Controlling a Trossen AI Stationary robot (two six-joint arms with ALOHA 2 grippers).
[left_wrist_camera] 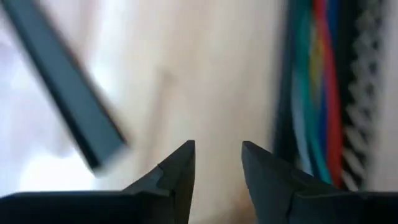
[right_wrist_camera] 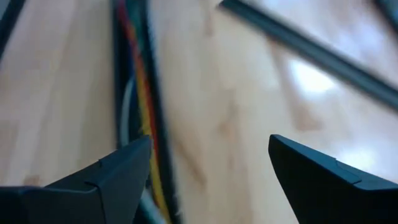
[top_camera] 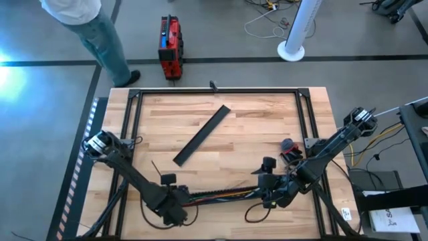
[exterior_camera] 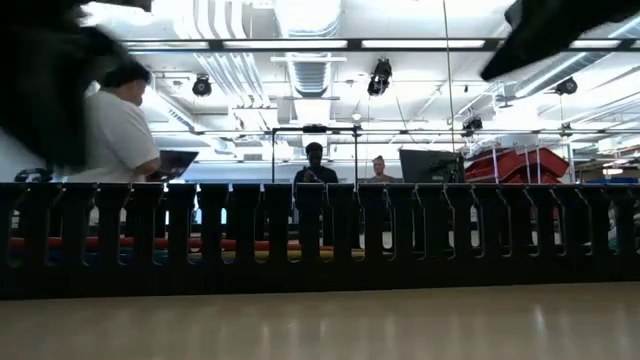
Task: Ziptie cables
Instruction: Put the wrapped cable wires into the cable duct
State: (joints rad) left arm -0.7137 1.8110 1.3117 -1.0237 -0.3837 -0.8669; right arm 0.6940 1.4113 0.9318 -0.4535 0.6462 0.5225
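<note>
The cables [top_camera: 224, 194] are a bundle of blue, green, orange and red wires lying in a long black slotted bar [top_camera: 214, 191] near the table's near edge. The low view shows their colours [exterior_camera: 200, 245] behind the bar's teeth [exterior_camera: 320, 235]. My left gripper [top_camera: 172, 202] hovers at the bundle's left end. It is open by a small gap [left_wrist_camera: 217, 155] over bare wood, with the cables [left_wrist_camera: 314, 93] beside it. My right gripper [top_camera: 271, 194] is at the bundle's right end. It is wide open [right_wrist_camera: 208, 155], with the cables [right_wrist_camera: 140, 81] by one finger.
A loose flat black bar [top_camera: 202, 134] lies slantwise mid-table, also in both wrist views [left_wrist_camera: 62, 81] [right_wrist_camera: 298, 43]. A small dark wire tangle with a red-black clip [top_camera: 289, 150] sits by the right arm. A black cord loop [top_camera: 257, 214] hangs from my right gripper. A person [top_camera: 93, 27] stands beyond the far-left corner.
</note>
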